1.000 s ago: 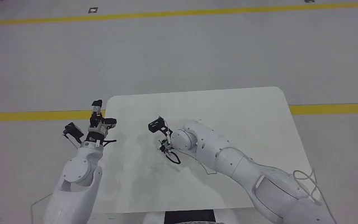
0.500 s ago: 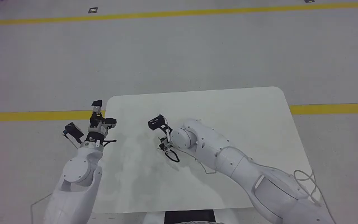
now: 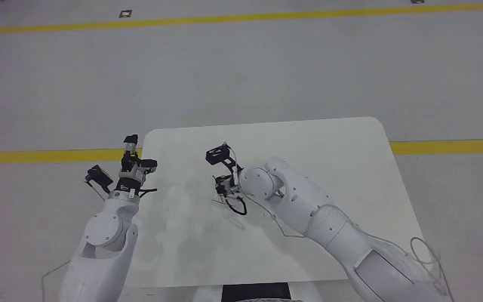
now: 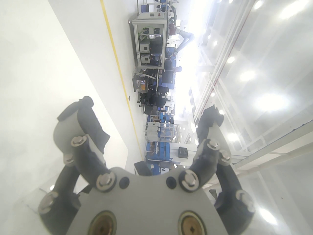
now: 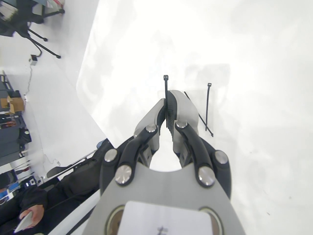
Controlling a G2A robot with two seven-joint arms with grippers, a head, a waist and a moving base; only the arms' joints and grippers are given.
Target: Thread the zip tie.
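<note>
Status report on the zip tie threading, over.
Right hand shut on a zip tie, head end poking out. Left hand open, empty, by the table edge. Two loose ties crossed nearby.

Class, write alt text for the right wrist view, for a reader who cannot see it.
The right gripper, jaws shut, clamps a black zip tie whose head sticks out past the tips, over a white table. Two more black zip ties lie crossed on the table just beside it.

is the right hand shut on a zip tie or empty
Shut on the zip tie: the pads of the right hand pinch its strap, with its head sticking out past the tips.
</note>
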